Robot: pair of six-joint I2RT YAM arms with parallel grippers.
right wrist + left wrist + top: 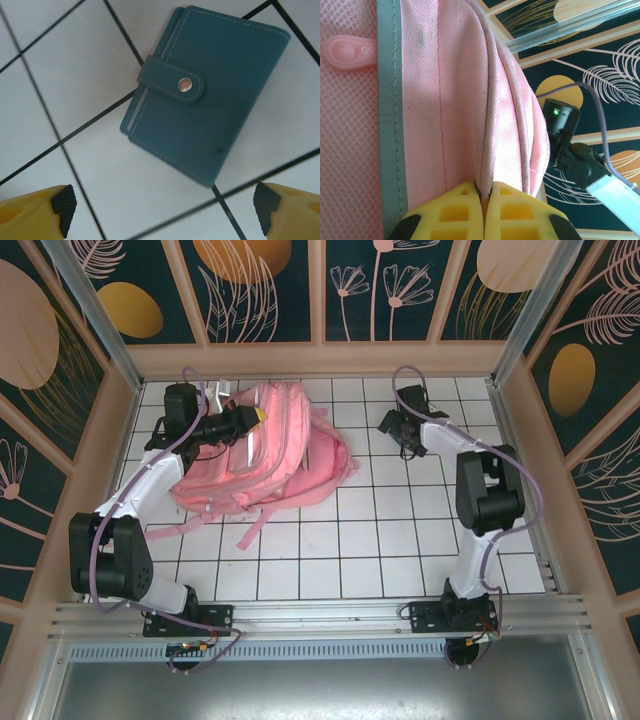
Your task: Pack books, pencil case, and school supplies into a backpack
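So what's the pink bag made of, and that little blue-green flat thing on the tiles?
The backpack looks like soft woven cloth: a fine weave, stitched seams and folds show, with a netted mesh panel. The teal pad looks like smooth matte leather or fake leather, with stitched edges and a shiny metal-looking snap.

The large soft pink fabric backpack (275, 455) sprawls over the far left-centre of the white tiled table (400, 540), with its long pink straps (256, 525) trailing toward the near left. The near half and right-centre tiles lie bare for passing. The left gripper (485, 200) is pinched on a backpack fold, hemmed in by fabric. The right gripper (162, 207) hangs spread wide over bare tile, nothing between it and the flat teal snap-closed pad (205, 92). Pale wooden wall frames (320, 360) close the far edge and both sides.
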